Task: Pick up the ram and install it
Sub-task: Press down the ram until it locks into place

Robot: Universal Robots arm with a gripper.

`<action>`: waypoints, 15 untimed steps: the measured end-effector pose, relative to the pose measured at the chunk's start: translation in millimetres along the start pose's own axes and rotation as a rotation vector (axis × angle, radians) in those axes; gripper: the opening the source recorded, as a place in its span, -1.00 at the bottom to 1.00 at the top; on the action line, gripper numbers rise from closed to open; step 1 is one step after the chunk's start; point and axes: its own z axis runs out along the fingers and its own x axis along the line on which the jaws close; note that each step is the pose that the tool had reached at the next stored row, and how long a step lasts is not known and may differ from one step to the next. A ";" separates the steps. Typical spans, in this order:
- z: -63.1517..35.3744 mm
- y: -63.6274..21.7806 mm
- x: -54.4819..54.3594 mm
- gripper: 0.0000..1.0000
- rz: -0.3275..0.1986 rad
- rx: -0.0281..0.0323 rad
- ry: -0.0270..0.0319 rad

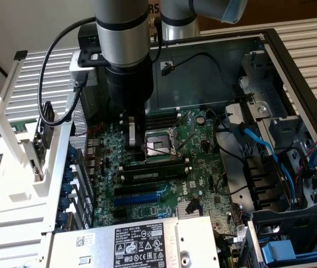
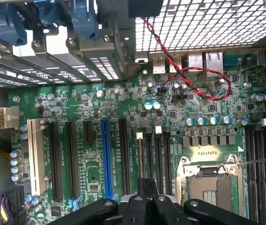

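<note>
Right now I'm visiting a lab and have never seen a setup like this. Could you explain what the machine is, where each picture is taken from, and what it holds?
The grey tube is a robot arm reaching down into an open computer case. One picture comes from a camera standing outside the case. The other comes from a camera on the arm's wrist, looking straight down at the green motherboard.

The pincer at the arm's tip hangs just over the board beside the empty processor socket. It is shut, and I cannot make out anything in it.

What looks like the ram, a long thin stick with a pale label, sits in a slot between white clips, on the socket's side nearer the camera.
</note>
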 end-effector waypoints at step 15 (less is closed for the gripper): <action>0.0 0.0 0.0 -0.79 0.234 -0.0067 0.0015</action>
